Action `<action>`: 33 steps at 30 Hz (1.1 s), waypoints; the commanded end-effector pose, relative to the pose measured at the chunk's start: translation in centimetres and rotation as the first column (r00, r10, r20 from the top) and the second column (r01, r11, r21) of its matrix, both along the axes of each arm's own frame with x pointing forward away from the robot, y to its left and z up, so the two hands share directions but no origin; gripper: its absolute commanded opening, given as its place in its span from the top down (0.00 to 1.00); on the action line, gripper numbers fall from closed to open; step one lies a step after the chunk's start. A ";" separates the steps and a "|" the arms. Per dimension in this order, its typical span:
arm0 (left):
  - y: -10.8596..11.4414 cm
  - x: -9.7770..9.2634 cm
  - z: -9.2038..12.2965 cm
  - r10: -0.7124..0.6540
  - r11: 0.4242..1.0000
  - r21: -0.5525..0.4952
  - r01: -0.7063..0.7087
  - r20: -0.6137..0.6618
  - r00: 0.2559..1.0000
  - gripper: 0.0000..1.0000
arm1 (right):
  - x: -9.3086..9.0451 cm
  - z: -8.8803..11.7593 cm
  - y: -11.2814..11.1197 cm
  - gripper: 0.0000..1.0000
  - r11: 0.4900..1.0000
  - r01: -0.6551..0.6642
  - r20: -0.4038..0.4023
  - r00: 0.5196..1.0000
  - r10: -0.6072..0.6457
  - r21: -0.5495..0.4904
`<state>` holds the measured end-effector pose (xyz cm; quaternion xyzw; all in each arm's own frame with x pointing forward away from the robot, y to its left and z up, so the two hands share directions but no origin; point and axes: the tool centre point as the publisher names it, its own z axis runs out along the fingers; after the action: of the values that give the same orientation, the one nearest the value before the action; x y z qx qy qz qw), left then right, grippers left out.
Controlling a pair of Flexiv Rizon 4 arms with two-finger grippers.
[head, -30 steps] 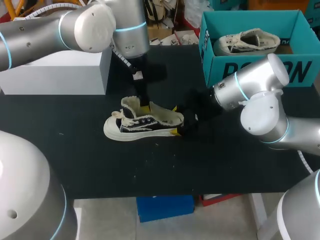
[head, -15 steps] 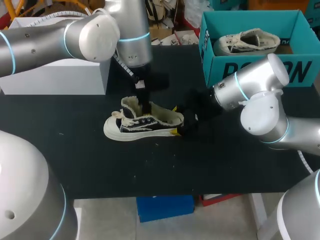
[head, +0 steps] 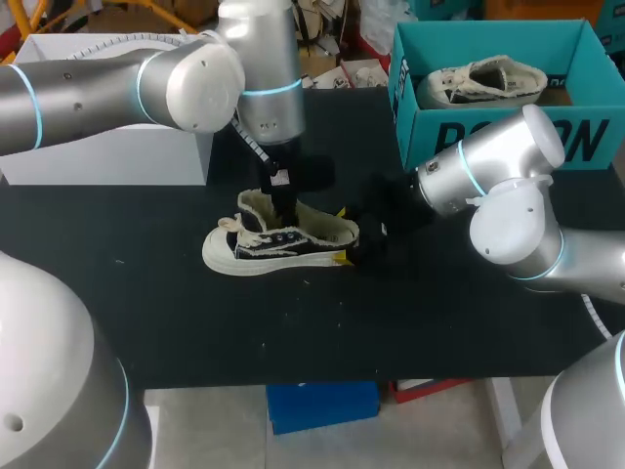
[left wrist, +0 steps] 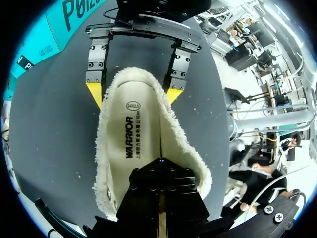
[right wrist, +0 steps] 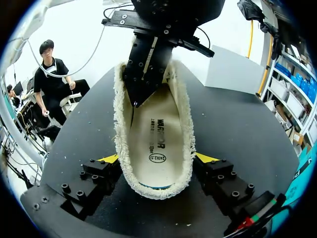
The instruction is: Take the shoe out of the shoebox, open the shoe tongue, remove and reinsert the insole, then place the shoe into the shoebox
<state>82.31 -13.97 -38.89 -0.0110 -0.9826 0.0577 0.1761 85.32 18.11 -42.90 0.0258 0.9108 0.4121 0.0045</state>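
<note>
Two arms meet over one shoe (head: 264, 249) on the black table (head: 391, 313). At the far left a white box (head: 107, 147) sits at the table's back edge. My left arm (head: 117, 73) comes in above it and bends down, so the left gripper (head: 284, 210) points straight into the shoe's opening. Its fingers are pressed together into one dark point, with the tip over the insole (right wrist: 153, 144) toward the toe end. I cannot tell whether it pinches any of the insole. The shoe stands on its sole near the middle of the table, toe toward the left. Its fleecy collar (left wrist: 101, 148) is spread wide and the pale insole lies flat inside. At the heel my right gripper (head: 341, 234) clamps the shoe, one yellow tip against each side of the collar. Farther right and back, the teal shoebox (head: 508, 137) stands open with a second shoe (head: 483, 80) inside it, well apart from the clamped one.
</note>
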 end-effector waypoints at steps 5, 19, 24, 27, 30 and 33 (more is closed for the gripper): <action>-0.4 -0.1 -1.1 0.027 1.000 0.004 -0.027 -0.005 1.000 1.00 | 0.0 0.0 0.1 1.00 1.000 0.001 -0.001 1.000 -0.001 -0.003; -0.6 -0.9 -2.6 0.062 0.998 0.004 -0.062 -0.014 0.998 1.00 | 0.0 0.0 0.1 1.00 1.000 0.001 -0.001 1.000 -0.001 -0.003; -0.7 -0.8 -2.8 0.068 0.998 0.007 -0.068 -0.001 0.998 1.00 | 0.0 0.0 0.1 1.00 1.000 0.001 -0.001 1.000 -0.001 -0.003; -0.8 -0.9 -2.9 0.066 0.998 0.014 -0.066 0.012 0.998 0.79 | 0.0 0.0 0.1 1.00 1.000 0.001 -0.001 1.000 -0.001 -0.003; -0.8 -0.9 -2.9 0.066 0.997 0.027 -0.067 0.051 0.997 0.74 | 0.0 0.0 0.1 1.00 1.000 0.001 -0.001 1.000 -0.001 -0.003; -0.7 -0.7 -2.8 0.068 0.997 0.037 -0.071 0.078 0.995 0.62 | 0.0 0.0 0.1 1.00 1.000 0.001 -0.001 1.000 -0.001 -0.003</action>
<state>82.27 -14.56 -41.46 0.0240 -0.9877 0.0481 0.1469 85.26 18.05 -43.07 0.0258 0.9111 0.4114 0.0042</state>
